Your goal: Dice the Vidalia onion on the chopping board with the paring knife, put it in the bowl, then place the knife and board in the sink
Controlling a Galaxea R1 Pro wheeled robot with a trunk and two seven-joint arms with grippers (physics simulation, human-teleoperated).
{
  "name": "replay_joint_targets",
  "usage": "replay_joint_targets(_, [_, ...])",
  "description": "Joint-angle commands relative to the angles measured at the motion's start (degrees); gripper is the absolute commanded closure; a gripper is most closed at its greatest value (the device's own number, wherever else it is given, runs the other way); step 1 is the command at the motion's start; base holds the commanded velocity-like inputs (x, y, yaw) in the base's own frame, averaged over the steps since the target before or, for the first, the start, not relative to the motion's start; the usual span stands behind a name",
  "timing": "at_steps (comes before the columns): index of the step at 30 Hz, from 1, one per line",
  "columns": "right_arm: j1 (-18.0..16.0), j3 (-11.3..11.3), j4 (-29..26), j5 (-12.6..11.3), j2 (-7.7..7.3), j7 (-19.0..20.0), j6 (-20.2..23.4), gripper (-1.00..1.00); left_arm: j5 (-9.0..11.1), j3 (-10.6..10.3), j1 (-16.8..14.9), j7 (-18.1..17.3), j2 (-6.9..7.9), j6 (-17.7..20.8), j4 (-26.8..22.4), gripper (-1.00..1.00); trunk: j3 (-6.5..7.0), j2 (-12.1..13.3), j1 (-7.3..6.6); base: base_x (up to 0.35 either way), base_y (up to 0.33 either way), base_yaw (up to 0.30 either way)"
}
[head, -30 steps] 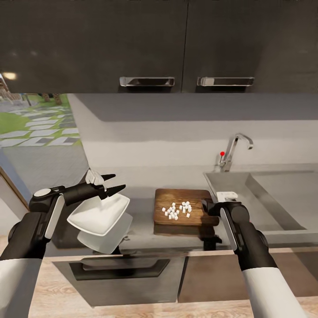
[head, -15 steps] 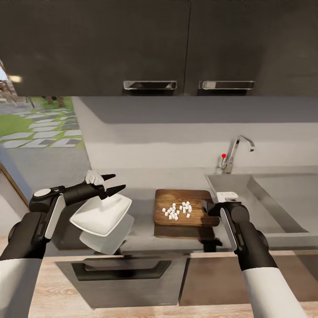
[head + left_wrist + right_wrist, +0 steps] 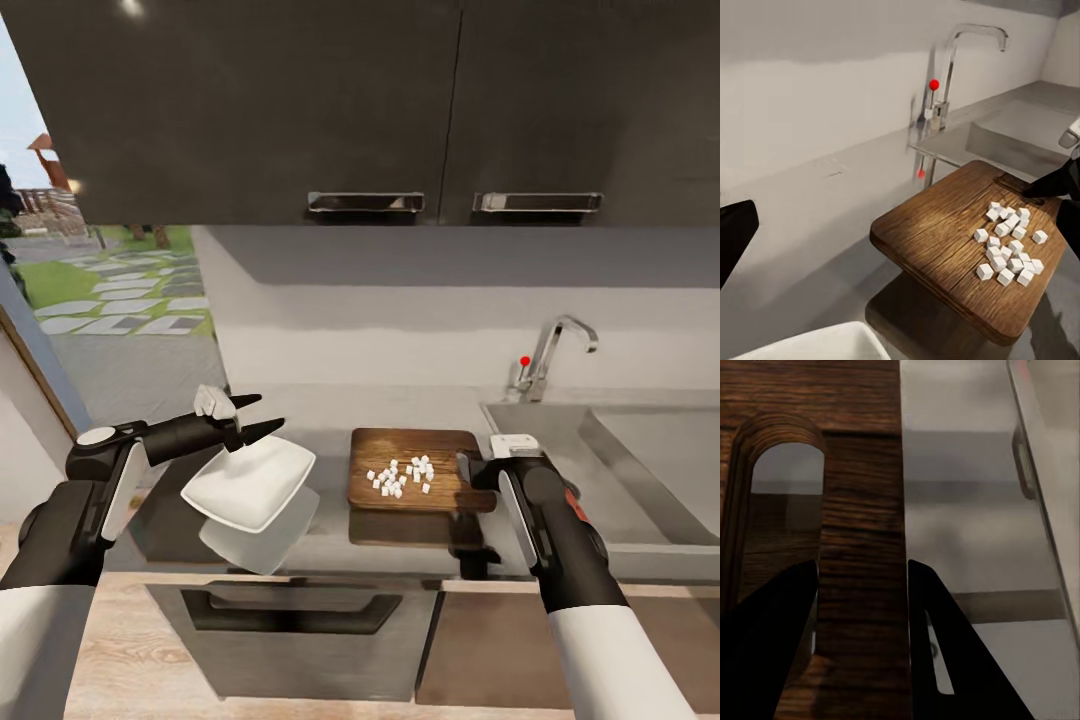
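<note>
Gripping the board (image 3: 412, 466) by its slotted short edge, the right claw (image 3: 474, 478) has one finger (image 3: 769, 645) through the handle hole and the other (image 3: 945, 652) outside the rim, closed on the wood between them. The board looks lifted off the countertop (image 3: 330, 520), its shadow lying on the grey surface beneath it. White onion cubes (image 3: 402, 476) sit in a loose heap on the board, just ahead of the right claw. The left claw (image 3: 262, 415) is empty above the bowl (image 3: 250, 482), which stands on the countertop, its reflection below it; the claw's dark tips are wide apart. The bowl stands just left of the board, not touching it. The sink (image 3: 640, 470) lies beyond the right claw's far side, tap (image 3: 552, 352) behind it.
</note>
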Motion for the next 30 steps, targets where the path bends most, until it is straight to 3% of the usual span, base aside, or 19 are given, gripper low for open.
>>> replay_joint_targets(1, [0.0, -0.1, -0.1, 0.3, 0.04, 0.0, 0.3, 1.00, 0.3, 0.0, -0.1, -0.1, 0.01, 0.5, 0.0, -1.00, 0.01, -0.1, 0.01, 0.000, 0.000, 0.028])
replay_joint_targets(30, [0.0, -0.1, -0.1, 0.3, 0.04, 0.0, 0.3, 1.00, 0.3, 0.0, 0.0, -0.1, 0.01, 0.5, 0.0, -1.00, 2.62, -0.1, 0.01, 0.000, 0.000, 0.004])
